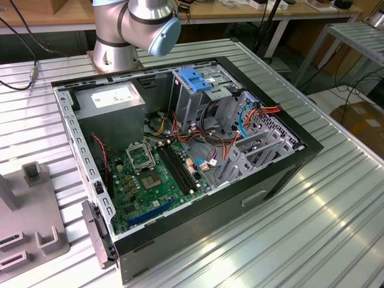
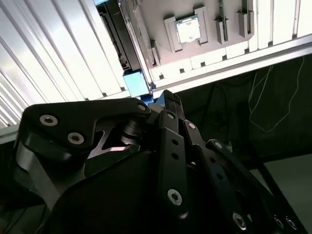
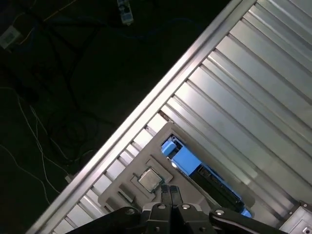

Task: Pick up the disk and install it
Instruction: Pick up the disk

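At 8 o'clock in the exterior view, a grey plastic tray with raised blocks (image 1: 30, 234) lies on the ribbed silver metal table (image 1: 288, 240). In the middle sits a big black open computer case (image 1: 270, 180). Inside it, a green flat circuit board (image 1: 150, 180) is at 7 o'clock. A grey metal power box with a white sticker (image 1: 111, 99) is at 11 o'clock, and a blue plastic latch (image 1: 195, 78) is at 1 o'clock. The silver robot arm with a pale blue cap (image 1: 135, 24) stands at 12 o'clock, behind the case.

In both wrist views, the black gripper (image 3: 169, 191) (image 2: 169, 97) hangs over the grey tray (image 3: 122, 190) (image 2: 151, 24). Its jaws are pressed together with nothing between them.

The disk (image 3: 183, 158) (image 2: 135, 84), flat and dark with blue plastic rails, stands on its edge in a slot of that tray. A small square silver chip (image 3: 150, 179) (image 2: 187, 29) lies flat in the tray just beside it. The gripper tips are near the disk's blue end, but I cannot tell if they touch it.
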